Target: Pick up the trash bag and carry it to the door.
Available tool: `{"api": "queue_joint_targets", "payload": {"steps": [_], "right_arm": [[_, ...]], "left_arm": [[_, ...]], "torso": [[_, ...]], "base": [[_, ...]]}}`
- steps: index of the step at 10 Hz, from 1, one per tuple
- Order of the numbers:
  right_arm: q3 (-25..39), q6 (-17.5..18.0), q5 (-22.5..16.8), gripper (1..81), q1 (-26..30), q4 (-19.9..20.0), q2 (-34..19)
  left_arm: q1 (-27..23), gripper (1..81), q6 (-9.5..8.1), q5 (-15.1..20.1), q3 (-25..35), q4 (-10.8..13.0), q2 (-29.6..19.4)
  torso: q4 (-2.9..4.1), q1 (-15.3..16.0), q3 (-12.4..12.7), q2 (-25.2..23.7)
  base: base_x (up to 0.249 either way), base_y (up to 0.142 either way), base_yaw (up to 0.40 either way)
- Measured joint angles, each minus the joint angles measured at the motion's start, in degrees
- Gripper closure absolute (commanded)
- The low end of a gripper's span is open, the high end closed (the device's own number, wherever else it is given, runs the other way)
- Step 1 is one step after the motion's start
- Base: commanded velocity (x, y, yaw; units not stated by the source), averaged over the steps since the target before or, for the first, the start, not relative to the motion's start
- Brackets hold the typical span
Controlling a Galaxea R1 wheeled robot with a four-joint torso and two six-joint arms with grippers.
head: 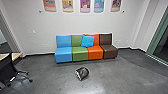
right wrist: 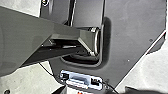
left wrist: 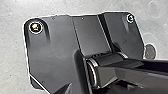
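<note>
Nearest is the robot itself. The left wrist view shows its wide dark plate [left wrist: 55, 37] with round fittings at two corners, and the jointed bar [left wrist: 130, 72] crossing in front of it. By one edge of this plate there is a dark rounded piece [left wrist: 150, 51], which I cannot identify. The right wrist view gives other details: a light panel [right wrist: 81, 80] with dark connectors, and a thin cable [right wrist: 46, 68]. For the left gripper and the right gripper, I cannot tell in what state they are.

The head view shows the room. The trash bag [head: 82, 73] lies on the grey floor [head: 50, 77], a little below the centre of the frame. It is dark, with a pale part on its left side, and it stands apart from the furniture. At the lower left of the frame there is a black chair [head: 11, 66] on casters, near a light wooden tabletop [head: 4, 56].

Farther away, in the middle of the frame, four seats are in one row: from left to right the blue seat [head: 63, 53], the green seat [head: 80, 53], the orange seat [head: 95, 52] and the brown seat [head: 110, 51]. A bright blue cushion [head: 88, 41] leans on the backs of the green and the orange ones. Behind the row is the light wall [head: 30, 21], and along the top edge of the frame hang five colourful pictures [head: 85, 5].
</note>
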Motion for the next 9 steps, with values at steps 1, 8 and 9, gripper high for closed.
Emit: {"api": "queue_joint_targets", "payload": {"steps": [1,8,9], "right_arm": [[0.0,0.0,0.0,1.0,0.0,0.0,0.0],[0.0,0.0,0.0,1.0,0.0,0.0,0.0],[0.0,0.0,0.0,1.0,0.0,0.0,0.0]], "left_arm": [[0.0,1.0,0.00,0.0,0.0,0.0,0.0],[0.0,1.0,0.00,-0.2,0.0,0.0,0.0],[0.0,1.0,0.00,-0.3,0.0,0.0,0.0]], "torso": [[0.00,0.0,0.0,0.0],[0.00,0.0,0.0,0.0],[0.00,0.0,0.0,0.0]], "base": [[0.198,0.000,0.000],[0.196,0.000,0.000],[0.191,0.000,0.000]]}}
